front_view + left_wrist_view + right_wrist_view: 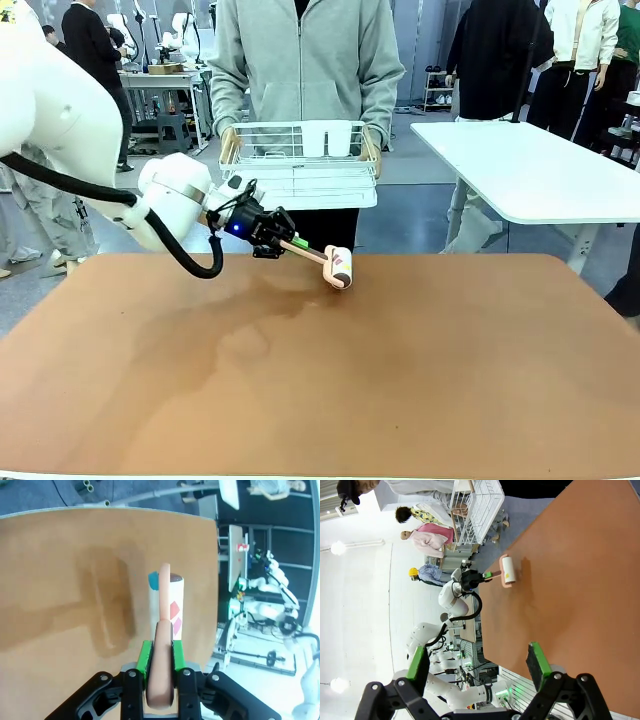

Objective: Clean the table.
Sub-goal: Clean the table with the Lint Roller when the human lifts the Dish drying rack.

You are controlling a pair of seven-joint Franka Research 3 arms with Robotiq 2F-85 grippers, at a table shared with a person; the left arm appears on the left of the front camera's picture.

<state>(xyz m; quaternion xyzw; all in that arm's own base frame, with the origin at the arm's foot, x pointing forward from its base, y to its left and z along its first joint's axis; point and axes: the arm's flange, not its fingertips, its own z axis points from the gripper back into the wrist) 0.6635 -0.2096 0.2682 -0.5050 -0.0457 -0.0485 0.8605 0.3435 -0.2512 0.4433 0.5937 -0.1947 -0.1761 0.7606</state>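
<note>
The left gripper (pixel 159 677) has its jaws clenched on the pink handle (pixel 161 670) of a lint roller (pixel 339 267), with one green pad on each side of the handle. The roller head (pixel 172 607) sticks out straight ahead of the jaws and seems to rest on the reddish-brown desk (pixel 400 380), near its far edge. Beside the roller, on one side of the jaws, a darker streak (pixel 107 605) marks the desk surface.

The right gripper (pixel 477 667) hangs above the desk with its jaws released and nothing between them.

Behind the desk a person holds a white wire basket (pixel 300 165) with both hands.

I think the risk is at the far edge: if the arm pushes more forward, the roller can run off the desk and tilt. Also the thin handle may turn between the pads if the head is pressed down hard.
</note>
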